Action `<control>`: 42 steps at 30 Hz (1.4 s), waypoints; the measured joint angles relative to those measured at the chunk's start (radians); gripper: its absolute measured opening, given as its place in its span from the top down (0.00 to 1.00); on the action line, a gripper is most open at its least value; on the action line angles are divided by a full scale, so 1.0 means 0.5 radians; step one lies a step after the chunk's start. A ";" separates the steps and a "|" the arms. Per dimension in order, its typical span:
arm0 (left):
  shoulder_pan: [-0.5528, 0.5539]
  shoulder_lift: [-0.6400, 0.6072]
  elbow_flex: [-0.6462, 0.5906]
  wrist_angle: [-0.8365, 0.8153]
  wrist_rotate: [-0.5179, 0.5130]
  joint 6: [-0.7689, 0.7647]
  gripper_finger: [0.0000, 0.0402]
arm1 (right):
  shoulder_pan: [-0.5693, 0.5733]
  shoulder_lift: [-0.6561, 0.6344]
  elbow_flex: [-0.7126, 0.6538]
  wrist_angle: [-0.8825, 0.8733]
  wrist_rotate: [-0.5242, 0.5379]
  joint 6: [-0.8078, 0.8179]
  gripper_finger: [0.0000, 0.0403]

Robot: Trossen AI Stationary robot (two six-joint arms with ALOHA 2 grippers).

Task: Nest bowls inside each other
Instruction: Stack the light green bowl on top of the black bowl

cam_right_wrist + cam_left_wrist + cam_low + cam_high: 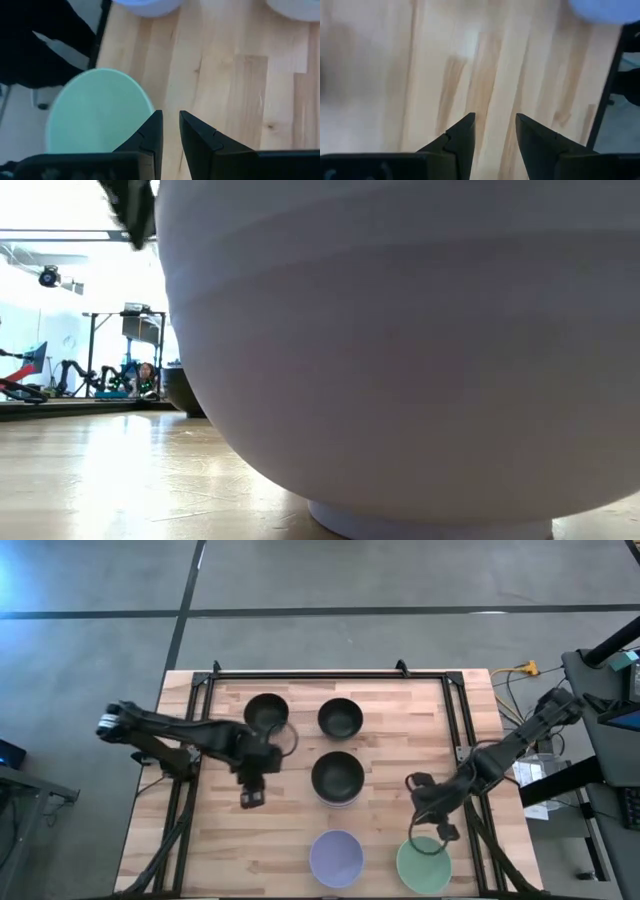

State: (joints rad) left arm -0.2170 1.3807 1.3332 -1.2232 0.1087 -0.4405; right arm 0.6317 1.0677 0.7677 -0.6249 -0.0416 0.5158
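Note:
In the high view two black bowls [266,712] [340,718] stand at the far side. A third black bowl [337,776] sits mid-table, with a white rim [338,803] showing under it. The lavender bowl [336,857] [400,330] and the green bowl [423,865] [100,112] stand at the near edge. My left gripper [252,795] [495,125] is open above bare wood, left of the middle stack. My right gripper [430,830] [170,122] hovers by the green bowl's far rim, fingers narrowly apart. No blue or pink bowl shows.
A black frame [330,673] runs along the table's far and side edges. Bare wood lies between the left gripper and the lavender bowl, and between the stack and the right gripper. A person [148,375] sits far off in the room behind. Cables [520,670] hang beyond the right edge.

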 joint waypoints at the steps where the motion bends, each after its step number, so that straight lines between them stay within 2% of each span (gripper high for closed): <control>1: -0.024 -0.066 -0.116 0.041 -0.006 -0.064 0.69 | 0.008 0.047 -0.001 0.014 0.001 0.001 0.85; 7: -0.174 -0.454 -0.743 0.375 -0.002 -0.487 0.69 | 0.026 0.323 0.009 0.118 -0.018 -0.002 0.85; 10: -0.250 -0.617 -0.993 0.579 0.059 -0.698 0.69 | 0.034 0.445 0.014 0.184 -0.123 -0.002 0.85; 14: -0.343 -0.787 -1.254 0.831 0.135 -0.937 0.69 | 0.078 0.584 0.015 0.254 -0.287 -0.002 0.85; 18: -0.427 -0.902 -1.420 1.019 0.139 -1.108 0.69 | 0.145 0.681 0.016 0.282 -0.335 0.000 0.85; 22: -0.470 -0.953 -1.488 1.102 0.140 -1.153 0.69 | 0.184 0.754 0.016 0.278 -0.339 0.083 0.86; 26: -0.477 -0.961 -1.500 1.136 0.140 -1.153 0.69 | 0.181 0.773 0.016 0.261 -0.333 0.304 0.95; 30: -0.477 -0.948 -1.493 1.136 0.140 -1.147 0.69 | 0.179 0.725 0.059 0.237 -0.330 0.383 0.97; 38: -0.476 -0.938 -1.503 1.145 0.139 -1.140 0.69 | 0.022 0.681 0.426 -0.143 -0.219 0.367 0.98; 42: -0.474 -0.930 -1.503 1.147 0.139 -1.138 0.69 | -0.149 0.680 0.623 -0.132 -0.153 0.365 0.98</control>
State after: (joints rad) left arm -0.4538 0.9159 0.5819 -0.6496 0.1783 -1.0095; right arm 0.5572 1.4078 1.0794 -0.6908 -0.1180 0.6985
